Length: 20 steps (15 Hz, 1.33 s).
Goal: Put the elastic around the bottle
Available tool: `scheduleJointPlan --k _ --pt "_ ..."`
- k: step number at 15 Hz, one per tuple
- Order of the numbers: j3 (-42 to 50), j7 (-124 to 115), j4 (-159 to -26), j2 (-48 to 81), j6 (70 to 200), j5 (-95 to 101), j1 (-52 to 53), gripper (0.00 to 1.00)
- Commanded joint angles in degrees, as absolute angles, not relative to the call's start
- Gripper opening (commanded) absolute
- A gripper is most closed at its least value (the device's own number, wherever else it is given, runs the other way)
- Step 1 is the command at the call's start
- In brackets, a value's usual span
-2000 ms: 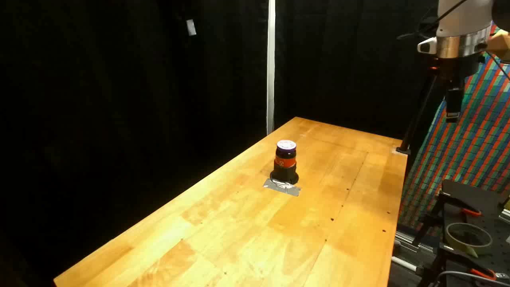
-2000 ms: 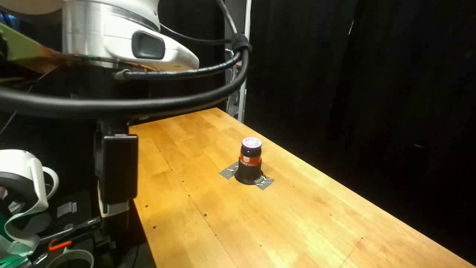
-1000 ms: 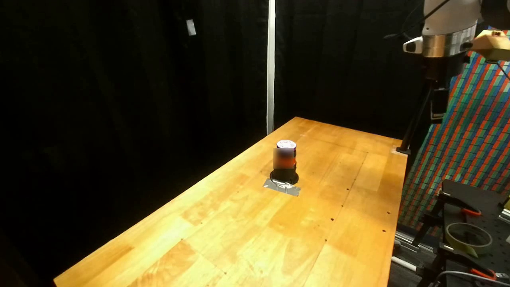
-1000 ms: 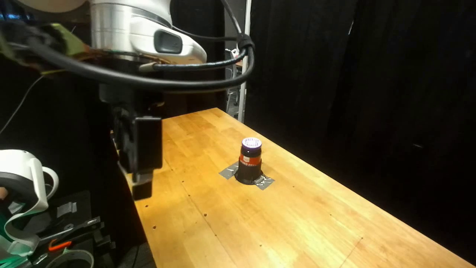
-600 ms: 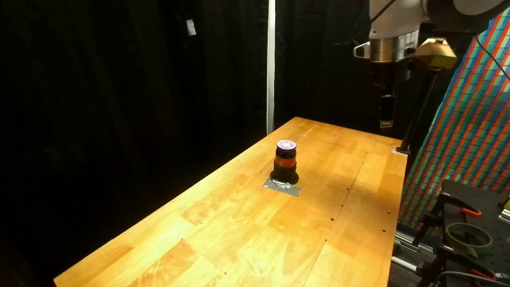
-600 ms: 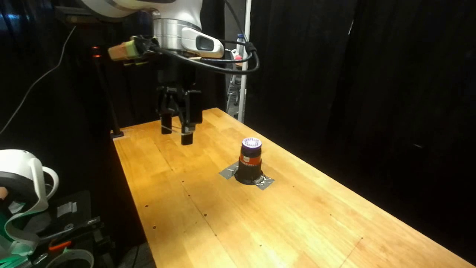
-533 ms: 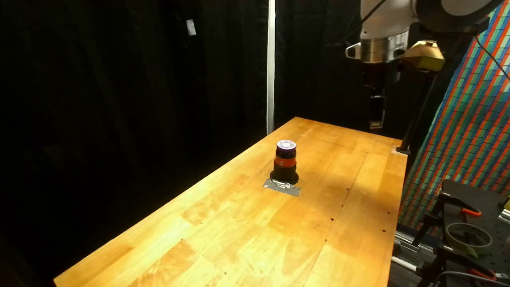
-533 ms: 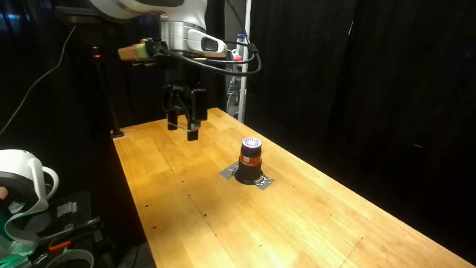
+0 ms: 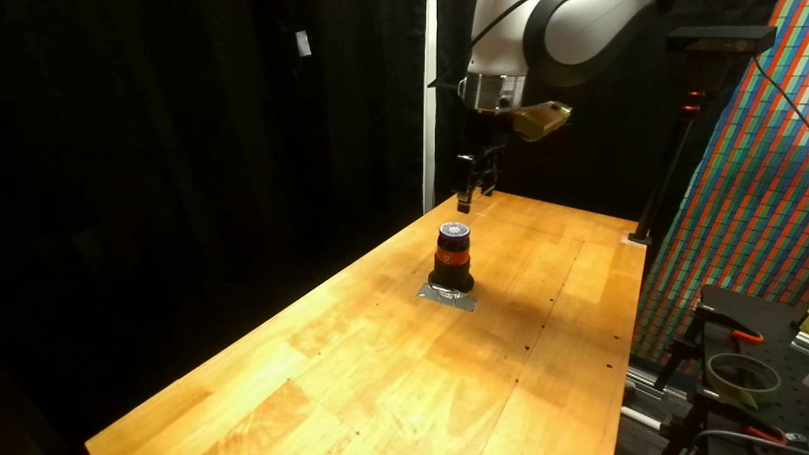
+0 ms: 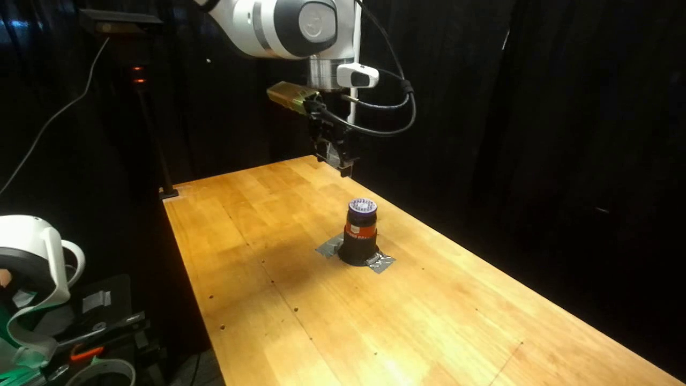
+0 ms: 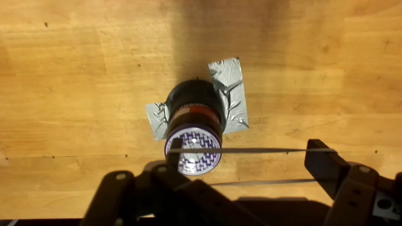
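Hand (image 11: pixel 245 150) spread, elastic (image 11: pixel 267 150) stretched across, bottle (image 10: pixel 361 229) below

Silver tape (image 11: pixel 235 99) sticks to the wooden table (image 9: pixel 379 379) before me, black curtains (image 9: pixel 221 158) and a pale pole (image 9: pixel 430 114) beyond, a multicoloured backdrop (image 9: pixel 752 196) to one side, and a tape roll (image 9: pixel 761 396) on a black stand (image 9: pixel 746 306).

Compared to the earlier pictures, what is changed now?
In an exterior view, the gripper has moved leftward, toward the bottle, and hangs higher than it, not touching. Nothing was visibly taken or released: the elastic remains stretched across the spread fingers. The bottle and silver tape stayed in place.
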<state>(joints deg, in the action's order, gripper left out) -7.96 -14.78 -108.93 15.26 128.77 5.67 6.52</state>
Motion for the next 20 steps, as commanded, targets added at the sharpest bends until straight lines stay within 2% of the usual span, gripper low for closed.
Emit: scheduleJointPlan --k 1,11,20 --pt "-5.4 -16.2 -94.5 27.4 128.7 6.0 8.3 1.0" --pt "-2.1 -11.7 -80.6 41.5 119.1 2.6 6.0 1.0" --pt "-4.0 -4.8 -83.6 40.0 111.2 -2.5 4.1 1.0"
